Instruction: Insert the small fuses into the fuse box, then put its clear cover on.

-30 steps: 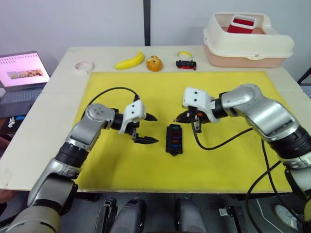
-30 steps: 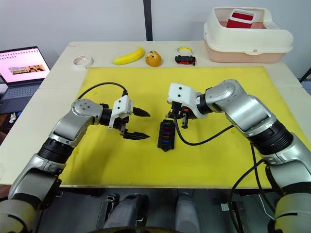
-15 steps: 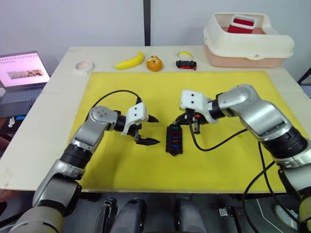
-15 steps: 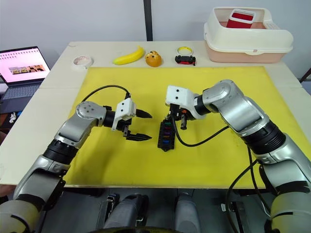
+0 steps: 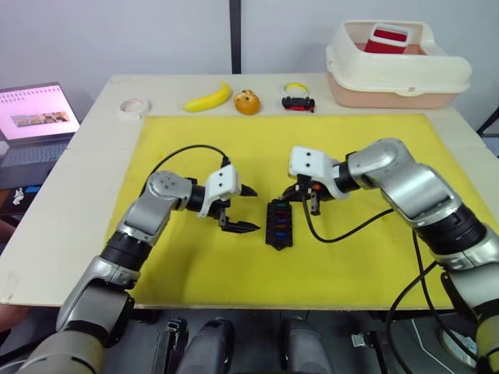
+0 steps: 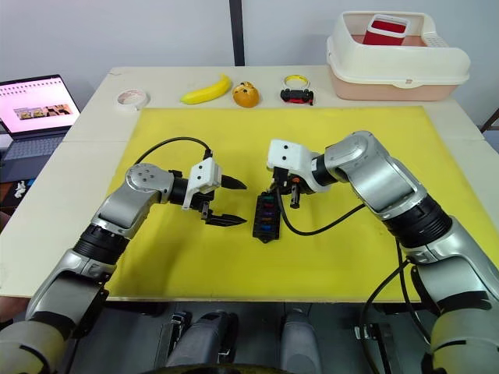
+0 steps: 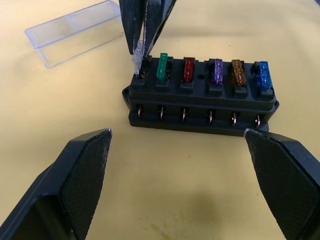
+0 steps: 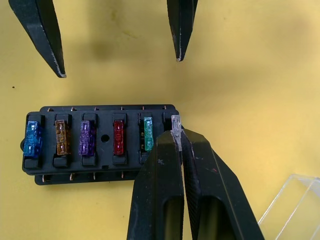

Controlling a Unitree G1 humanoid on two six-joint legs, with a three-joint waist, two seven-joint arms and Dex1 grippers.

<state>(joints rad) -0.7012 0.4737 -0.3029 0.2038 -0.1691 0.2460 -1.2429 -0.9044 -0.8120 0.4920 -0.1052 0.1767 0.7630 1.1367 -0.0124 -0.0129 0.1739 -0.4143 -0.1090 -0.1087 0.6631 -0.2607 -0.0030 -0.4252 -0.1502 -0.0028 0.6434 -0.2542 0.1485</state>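
Five small coloured plastic fuses (image 8: 118, 136) sit in the black rectangular fuse box (image 5: 278, 224) at frame centre; our right gripper (image 8: 176, 131) clamps a sixth, clear fuse (image 8: 175, 124) over its end slot. Our left gripper (image 5: 238, 209) hovers alongside, jaws apart.
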